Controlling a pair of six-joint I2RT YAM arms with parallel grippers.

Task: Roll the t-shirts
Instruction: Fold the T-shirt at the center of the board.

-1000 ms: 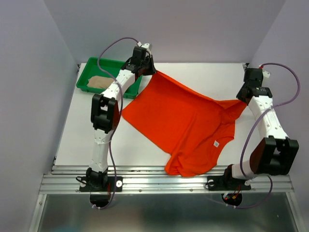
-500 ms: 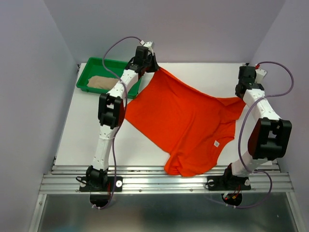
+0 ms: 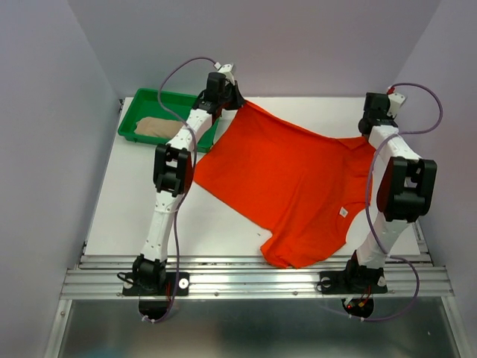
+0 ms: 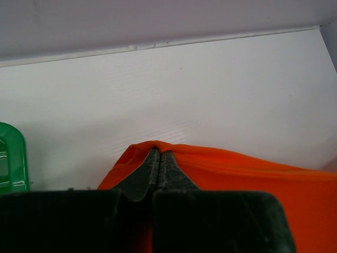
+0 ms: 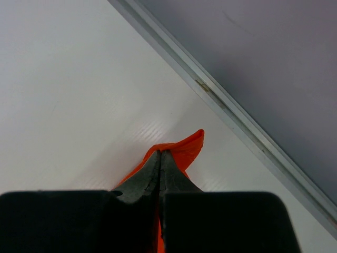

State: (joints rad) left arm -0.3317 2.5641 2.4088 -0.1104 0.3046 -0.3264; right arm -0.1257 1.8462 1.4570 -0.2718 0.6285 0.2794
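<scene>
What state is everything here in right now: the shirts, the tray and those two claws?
orange t-shirt: spread out, unrolled, pinched at two far corners.
beige t-shirt: rolled up in the green tray.
green tray: holds the beige t-shirt.
left gripper: shut on the orange t-shirt.
right gripper: shut on the orange t-shirt.

no legible text, white tag (image 3: 343, 212) on orange t-shirt (image 3: 283, 179) unreadable

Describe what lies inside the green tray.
A beige t-shirt lies in the green tray. The left arm crosses above the tray's right end, so whatever lies in that corner cannot be seen.
</scene>
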